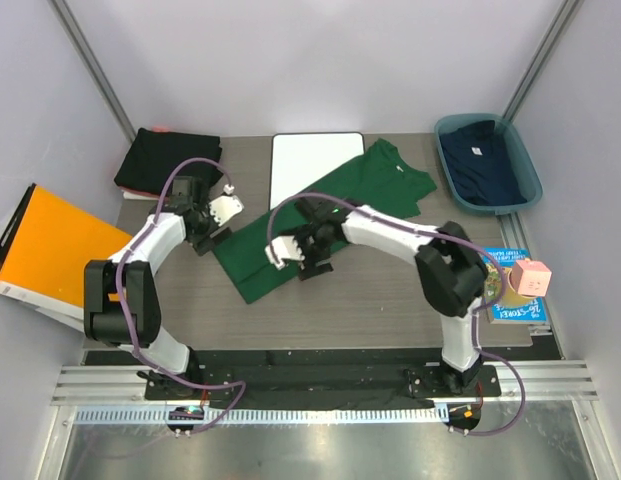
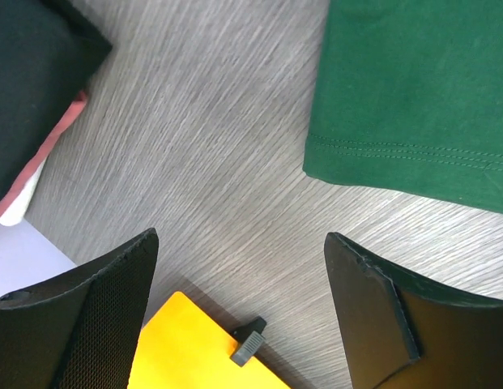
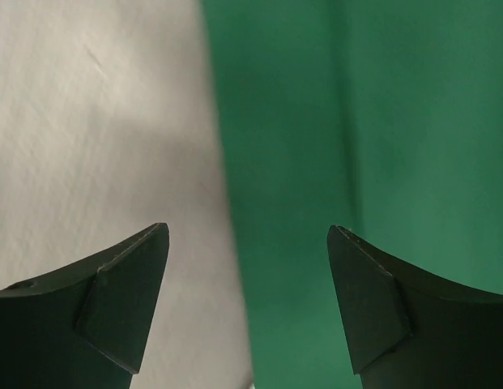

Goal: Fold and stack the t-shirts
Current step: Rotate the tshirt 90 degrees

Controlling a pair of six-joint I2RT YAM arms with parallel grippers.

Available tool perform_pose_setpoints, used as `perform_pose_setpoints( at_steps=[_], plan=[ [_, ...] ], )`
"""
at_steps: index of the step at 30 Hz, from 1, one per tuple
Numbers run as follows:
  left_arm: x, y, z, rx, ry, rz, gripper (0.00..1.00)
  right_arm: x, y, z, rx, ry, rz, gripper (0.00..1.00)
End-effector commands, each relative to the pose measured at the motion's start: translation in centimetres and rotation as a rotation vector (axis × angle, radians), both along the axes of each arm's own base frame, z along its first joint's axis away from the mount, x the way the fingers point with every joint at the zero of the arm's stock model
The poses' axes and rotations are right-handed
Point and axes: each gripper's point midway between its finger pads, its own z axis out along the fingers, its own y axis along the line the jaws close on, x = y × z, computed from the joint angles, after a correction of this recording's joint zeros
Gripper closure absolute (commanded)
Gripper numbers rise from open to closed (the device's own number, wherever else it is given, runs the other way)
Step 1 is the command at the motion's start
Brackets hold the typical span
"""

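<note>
A dark green t-shirt [image 1: 330, 215] lies spread out diagonally on the table, its collar end partly over the white board [image 1: 308, 160]. My left gripper [image 1: 212, 238] is open and empty just left of the shirt's lower hem, which shows in the left wrist view [image 2: 413, 97]. My right gripper [image 1: 312, 260] is open and empty low over the shirt's near edge; its wrist view shows green cloth [image 3: 372, 146] on the right and a pale surface on the left. Folded black t-shirts [image 1: 170, 160] sit at the back left. A navy t-shirt [image 1: 482, 165] lies in a bin.
The teal bin [image 1: 445, 128] stands at the back right. An orange folder [image 1: 60, 250] leans off the table's left edge and shows in the left wrist view [image 2: 194, 352]. A book [image 1: 510, 305] and a pink block [image 1: 532, 277] lie at the right edge.
</note>
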Motion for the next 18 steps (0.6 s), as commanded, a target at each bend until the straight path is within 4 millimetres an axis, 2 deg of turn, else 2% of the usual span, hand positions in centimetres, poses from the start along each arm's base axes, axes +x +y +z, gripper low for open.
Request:
perform_pose_setpoints(
  at_steps=[1, 2, 3, 4, 6, 7, 9, 10, 11, 12, 14, 15, 17, 18],
  plan=[
    [0.7, -0.7, 2.8, -0.071, -0.102, 0.031, 0.17, -2.3, 4.9, -0.7, 0.028, 0.054, 0.114, 0.16],
    [0.6, -0.5, 2.9, -0.068, -0.108, 0.034, 0.16, -2.2, 5.9, -0.3, 0.043, 0.049, 0.129, 0.16],
    [0.7, -0.5, 3.1, -0.067, -0.113, 0.034, 0.16, -3.1, 6.9, -0.5, 0.045, 0.052, 0.160, 0.16],
    [0.7, -0.4, 3.4, -0.061, -0.120, 0.035, 0.16, -3.6, 7.6, -1.4, 0.038, 0.062, 0.184, 0.16],
    [0.8, -0.2, 3.7, -0.056, -0.131, 0.038, 0.16, -4.4, 8.9, -1.6, 0.043, 0.059, 0.219, 0.16],
    [0.9, -0.1, 3.8, -0.051, -0.134, 0.035, 0.16, -5.4, 9.7, -2.4, 0.038, 0.070, 0.242, 0.17],
    [1.0, 0.0, 4.1, -0.049, -0.144, 0.036, 0.16, -5.7, 10.9, -2.9, 0.055, 0.066, 0.232, 0.24],
    [1.1, 0.1, 4.2, -0.047, -0.146, 0.031, 0.16, -6.2, 11.4, -3.7, 0.047, 0.068, 0.238, 0.27],
    [1.2, 0.2, 4.3, -0.043, -0.152, 0.028, 0.16, -6.2, 11.9, -3.9, 0.049, 0.065, 0.243, 0.32],
    [1.3, 0.3, 4.3, -0.040, -0.156, 0.030, 0.16, -6.4, 12.2, -4.1, 0.046, 0.064, 0.244, 0.50],
    [1.4, 0.4, 4.5, -0.038, -0.159, 0.025, 0.16, -6.7, 12.2, -4.8, 0.027, 0.093, 0.227, 0.63],
    [1.4, 0.4, 4.5, -0.036, -0.159, 0.024, 0.16, -6.9, 12.0, -5.1, 0.017, 0.108, 0.224, 0.77],
    [1.5, 0.6, 4.7, -0.033, -0.164, 0.021, 0.16, -7.6, 10.8, -5.8, -0.025, 0.144, 0.217, 0.88],
    [1.6, 0.6, 4.8, -0.029, -0.166, 0.016, 0.16, -8.0, 10.2, -6.0, -0.040, 0.154, 0.217, 0.90]
  ],
)
